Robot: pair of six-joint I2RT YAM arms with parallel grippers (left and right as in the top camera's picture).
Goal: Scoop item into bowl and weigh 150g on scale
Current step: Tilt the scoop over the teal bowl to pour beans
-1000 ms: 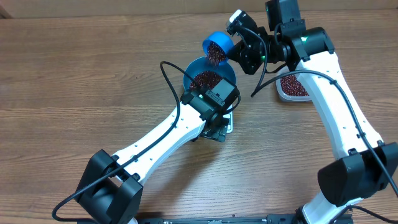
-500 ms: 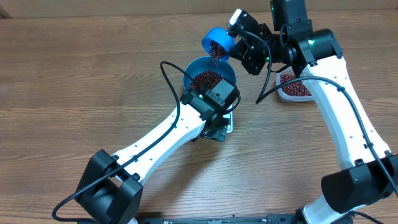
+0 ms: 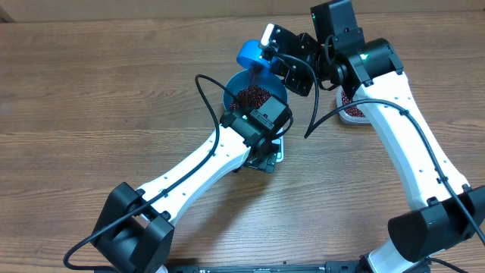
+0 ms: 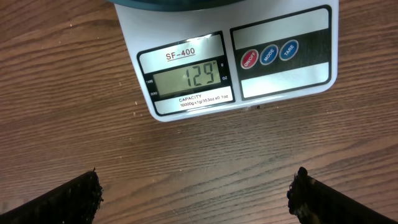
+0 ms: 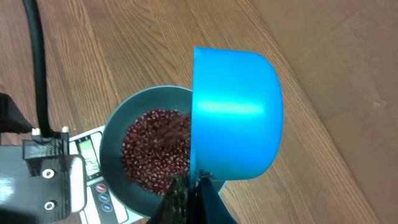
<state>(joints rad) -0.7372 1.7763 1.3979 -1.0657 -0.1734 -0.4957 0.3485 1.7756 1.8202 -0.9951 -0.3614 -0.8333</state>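
The right tool (image 5: 194,198) is pinched on the short handle of a small blue plastic scoop (image 5: 236,112), which it holds tipped with its mouth turned down over the round, deep, bright blue bowl (image 5: 115,134). The tiny oval dark red-brown beans (image 5: 152,149) lie heaped in that bowl, and more sit in a clear plastic rectangular tub (image 3: 352,112) near the right arm. The bowl stands on the small white square kitchen scale (image 4: 236,56), whose display reads 129, short of the target by my reckoning. The left tool (image 4: 196,196) hangs with its fingers spread wide over the brown wooden table (image 4: 62,93), just in front of the scale and holding nothing.

The beans look hard, light and loose. They will probably pour like grain, then bounce and roll if spilled, so no pinch will carry them. The scoop is the way, gripped firmly at its handle. The last portion likely calls for a part-filled scoop and a gentle tilt.
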